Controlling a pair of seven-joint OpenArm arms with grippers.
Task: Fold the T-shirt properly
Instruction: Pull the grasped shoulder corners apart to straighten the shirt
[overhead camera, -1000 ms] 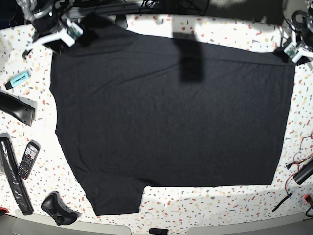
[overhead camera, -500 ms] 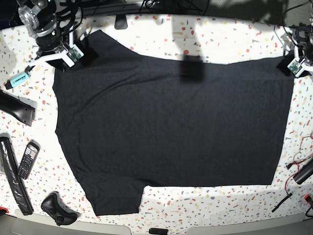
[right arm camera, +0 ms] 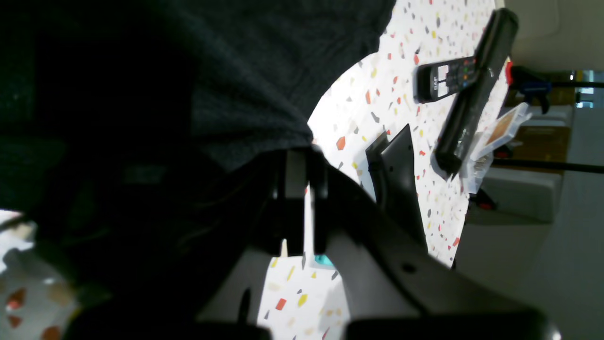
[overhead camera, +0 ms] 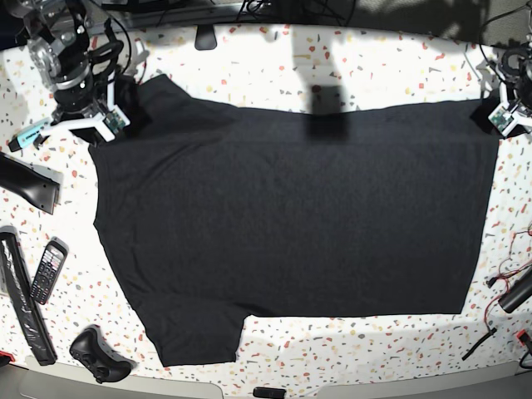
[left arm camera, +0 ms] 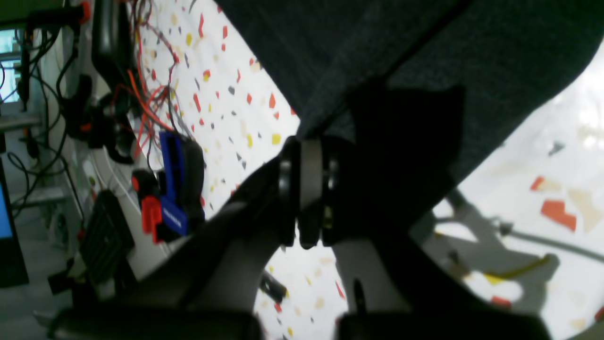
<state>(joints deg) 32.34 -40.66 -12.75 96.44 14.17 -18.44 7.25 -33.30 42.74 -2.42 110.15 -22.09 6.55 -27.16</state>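
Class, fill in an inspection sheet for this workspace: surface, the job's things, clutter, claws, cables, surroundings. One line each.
Surface: speckled white table.
Job's things: black T-shirt spread out with its far edge held up, plain side up, one sleeve at the near edge.
Clutter: remote, game controller, blue marker, black bar, all on one side.
Claws: left claw and right claw both shut on T-shirt corners at the far edge.
Cables: red and black wires at the table's side.
Surroundings: a blue-and-red clamp and black equipment.
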